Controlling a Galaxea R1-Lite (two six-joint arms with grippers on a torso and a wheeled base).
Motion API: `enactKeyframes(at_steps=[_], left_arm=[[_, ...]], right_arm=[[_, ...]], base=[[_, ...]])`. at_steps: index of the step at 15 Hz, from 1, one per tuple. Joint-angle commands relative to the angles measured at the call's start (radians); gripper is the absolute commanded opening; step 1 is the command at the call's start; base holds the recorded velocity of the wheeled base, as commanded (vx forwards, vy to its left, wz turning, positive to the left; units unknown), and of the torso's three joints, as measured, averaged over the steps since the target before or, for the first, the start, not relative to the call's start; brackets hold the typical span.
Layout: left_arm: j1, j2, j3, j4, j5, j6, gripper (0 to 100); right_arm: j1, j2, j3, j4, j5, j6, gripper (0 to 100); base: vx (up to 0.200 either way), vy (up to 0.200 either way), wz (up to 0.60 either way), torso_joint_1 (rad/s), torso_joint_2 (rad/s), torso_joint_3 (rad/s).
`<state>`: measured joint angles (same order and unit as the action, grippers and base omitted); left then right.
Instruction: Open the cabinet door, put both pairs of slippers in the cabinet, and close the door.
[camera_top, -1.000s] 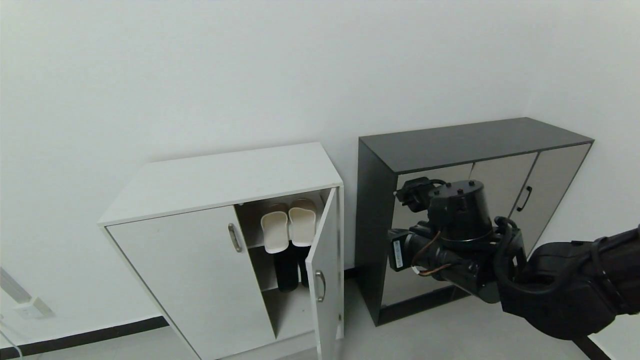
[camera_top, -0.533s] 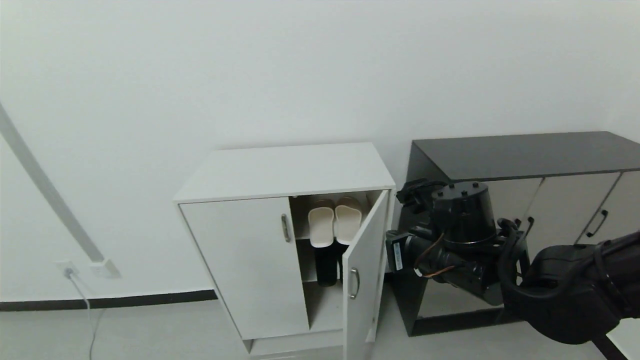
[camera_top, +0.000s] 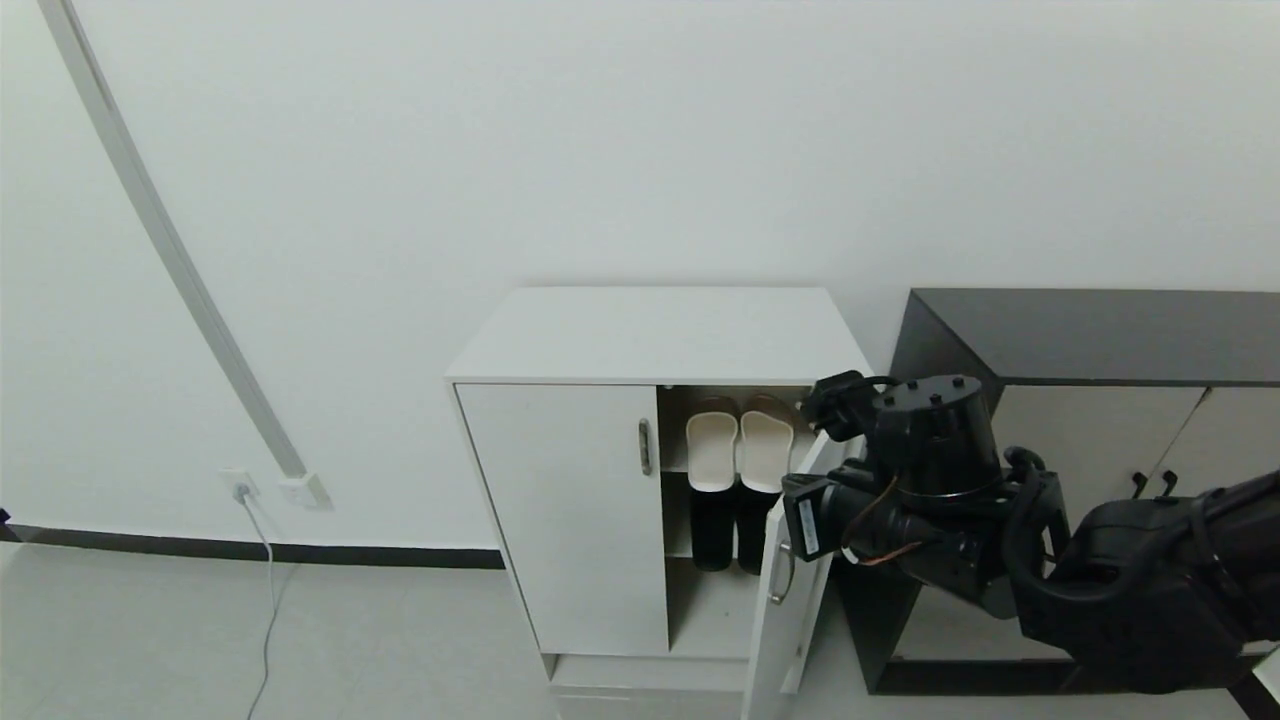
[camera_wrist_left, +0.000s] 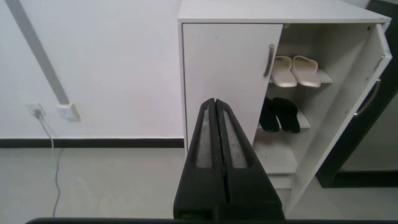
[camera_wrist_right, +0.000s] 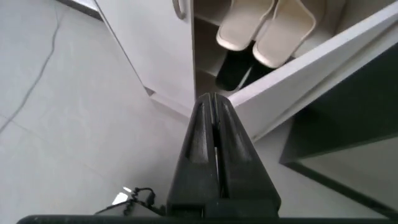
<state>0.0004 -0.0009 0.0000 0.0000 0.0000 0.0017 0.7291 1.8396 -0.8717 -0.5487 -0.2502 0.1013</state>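
Note:
The white cabinet (camera_top: 650, 335) stands against the wall with its left door (camera_top: 565, 510) closed and its right door (camera_top: 790, 590) swung open. Inside, a pair of white slippers (camera_top: 740, 450) lies on the upper shelf and a pair of black slippers (camera_top: 733, 525) on the shelf below. My right arm (camera_top: 930, 470) hangs just beside the open door's upper edge. My right gripper (camera_wrist_right: 214, 98) is shut on nothing, above the floor in front of the open door (camera_wrist_right: 311, 74). My left gripper (camera_wrist_left: 215, 102) is also shut and empty, facing the closed door from a distance.
A black cabinet (camera_top: 1090, 335) with grey doors stands right next to the white one. A wall socket (camera_top: 240, 487) with a cable and a slanted conduit (camera_top: 170, 250) are on the wall to the left. Grey floor (camera_top: 300, 640) lies open before the cabinet.
The head camera has swung left, so both cabinets sit further right in the picture. My right arm now overlaps the open door's upper edge. The slippers have stayed on their shelves.

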Motion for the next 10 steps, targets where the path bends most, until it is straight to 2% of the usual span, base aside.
enactKeyframes(at_steps=[1,5,10], left_arm=[[0.001,0.001,0.0,0.0,0.0,0.0,0],[0.001,0.001,0.0,0.0,-0.002,0.0,0],[0.001,0.001,0.0,0.0,-0.002,0.0,0]], right_arm=[[-0.008,-0.017,0.043,0.003,-0.001,-0.017,0],[-0.013,-0.046,0.142,0.001,-0.001,-0.022,0],[-0.013,-0.025,0.184,0.001,0.003,-0.029,0]], base=[[0.0,0.0,0.0,0.0,0.0,0.0],[0.0,0.0,0.0,0.0,0.0,0.0],[0.2,0.0,0.0,-0.001,0.0,0.006]])
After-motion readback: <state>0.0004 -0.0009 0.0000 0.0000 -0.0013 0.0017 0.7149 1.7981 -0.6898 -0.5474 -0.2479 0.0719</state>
